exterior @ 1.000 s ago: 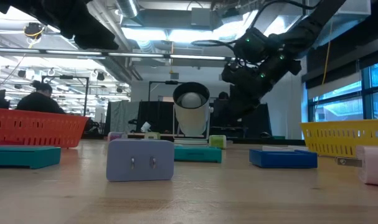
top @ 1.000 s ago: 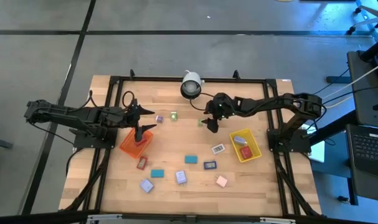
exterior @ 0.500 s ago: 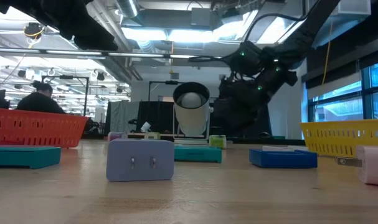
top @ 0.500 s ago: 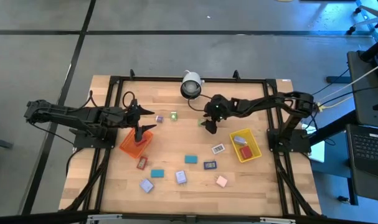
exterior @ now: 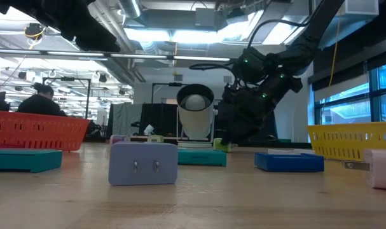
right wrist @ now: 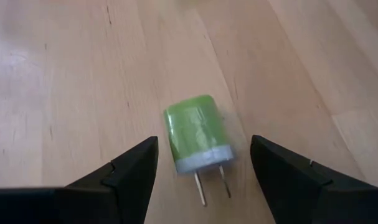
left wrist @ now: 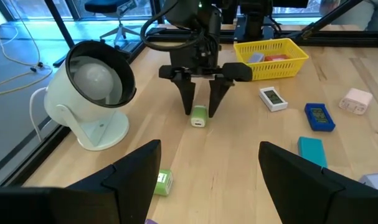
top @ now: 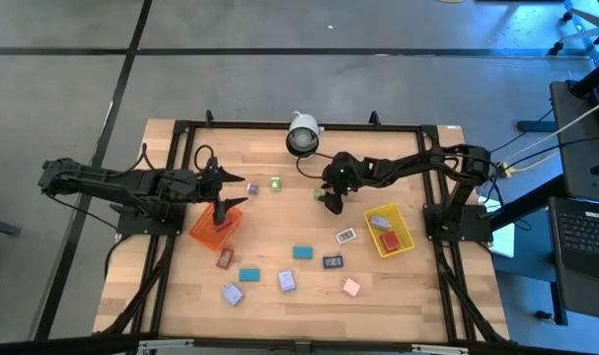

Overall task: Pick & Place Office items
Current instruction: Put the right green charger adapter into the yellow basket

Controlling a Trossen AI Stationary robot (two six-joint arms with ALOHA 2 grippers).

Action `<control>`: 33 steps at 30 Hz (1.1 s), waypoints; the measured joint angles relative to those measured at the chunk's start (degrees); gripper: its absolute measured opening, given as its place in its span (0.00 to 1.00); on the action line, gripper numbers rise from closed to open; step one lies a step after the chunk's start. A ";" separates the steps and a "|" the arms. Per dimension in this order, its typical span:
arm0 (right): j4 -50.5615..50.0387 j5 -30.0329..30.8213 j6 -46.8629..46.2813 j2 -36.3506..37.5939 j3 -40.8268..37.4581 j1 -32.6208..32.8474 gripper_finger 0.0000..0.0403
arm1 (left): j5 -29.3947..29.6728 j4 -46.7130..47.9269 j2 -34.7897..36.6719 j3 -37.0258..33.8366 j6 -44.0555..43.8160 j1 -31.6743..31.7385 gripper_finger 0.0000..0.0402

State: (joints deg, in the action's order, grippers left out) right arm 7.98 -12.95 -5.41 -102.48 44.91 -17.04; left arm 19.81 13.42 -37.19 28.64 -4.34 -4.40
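Straddling the green charger [right wrist: 195, 140] with fingers spread wide, the right gripper [left wrist: 200, 101] meets something light, rigid, smooth; grip its flat sides, clear of prongs.

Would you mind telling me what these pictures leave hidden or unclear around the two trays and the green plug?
- Orange tray contents: in the high view the left gripper hangs over it; in the low view its wall hides the inside.
- Yellow tray: a red item and a lavender one show, too small to identify.
- Green plug: the open right gripper straddles it; whether the fingers touch it is unclear.
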 joint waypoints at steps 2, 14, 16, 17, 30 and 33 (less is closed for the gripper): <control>0.38 0.00 0.00 0.00 0.00 0.00 0.61 | 0.00 0.14 0.00 0.00 -0.02 0.00 0.66; 0.37 0.00 -0.13 0.00 0.00 0.41 0.49 | 0.00 0.17 0.00 0.00 -0.02 0.00 0.66; 0.36 0.00 -0.13 0.00 0.00 0.62 0.47 | 0.00 0.19 0.02 0.00 0.04 0.00 0.66; 0.36 0.00 -0.13 0.00 0.00 0.71 0.46 | 0.00 0.19 0.00 0.00 0.04 0.00 0.66; 0.58 -0.07 -0.13 0.02 0.00 1.77 0.33 | 0.01 0.18 0.01 0.00 0.01 0.00 0.66; 0.58 -0.07 -0.13 0.02 0.00 1.77 0.34 | 0.02 0.19 0.00 0.00 0.02 0.00 0.66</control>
State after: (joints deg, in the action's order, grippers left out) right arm 8.56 -13.02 -5.54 -102.45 44.91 -15.27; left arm 19.84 13.61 -37.19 28.64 -4.32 -4.40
